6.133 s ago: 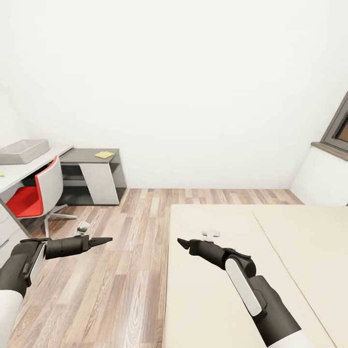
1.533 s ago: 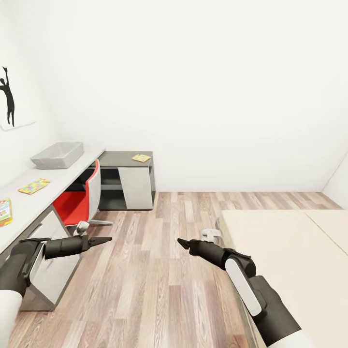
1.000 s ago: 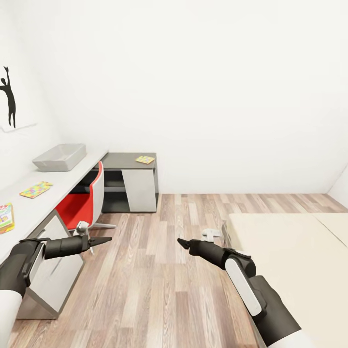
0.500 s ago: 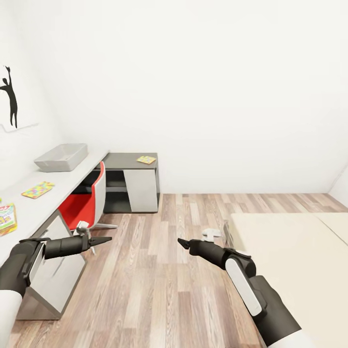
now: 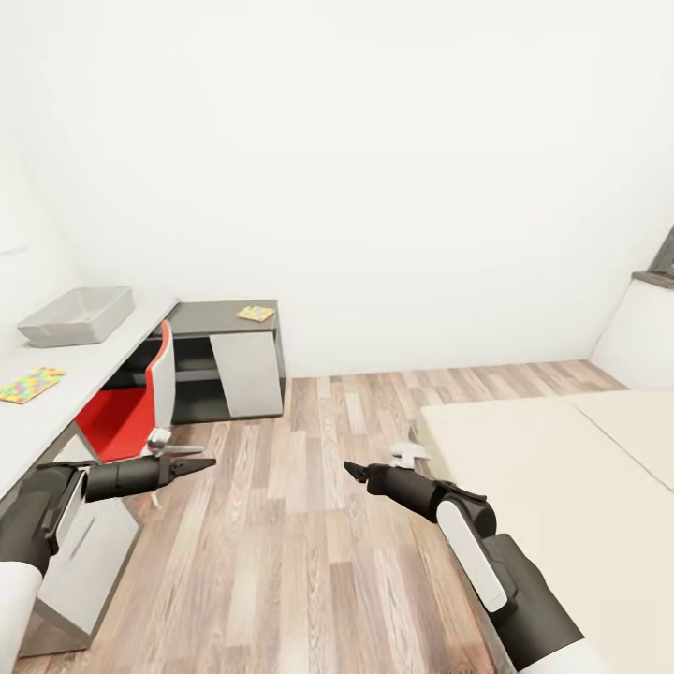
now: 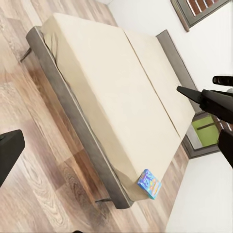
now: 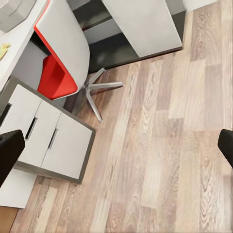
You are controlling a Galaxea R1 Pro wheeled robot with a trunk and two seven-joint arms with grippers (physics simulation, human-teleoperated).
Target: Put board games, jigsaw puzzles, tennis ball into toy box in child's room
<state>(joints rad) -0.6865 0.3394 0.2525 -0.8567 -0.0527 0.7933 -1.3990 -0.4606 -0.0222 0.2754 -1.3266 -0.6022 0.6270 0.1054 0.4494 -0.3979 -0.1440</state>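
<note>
The light grey toy box stands on the white table at the left. A jigsaw puzzle lies on the table nearer to me, and another lies on the lower dark grey unit. The beige bed is at the right. In the left wrist view, a small blue board game lies at a corner of the bed. My left gripper and right gripper hang over the wood floor, both open and holding nothing. The tennis ball is out of view.
A red and white swivel chair stands tucked at the table, beside a grey drawer unit. Wood-plank floor runs between the table and the bed. A window sill shows at the far right.
The camera has turned to the right: the table and toy box sit further left, more of the bed and a window corner show. Both arms keep the same pose.
</note>
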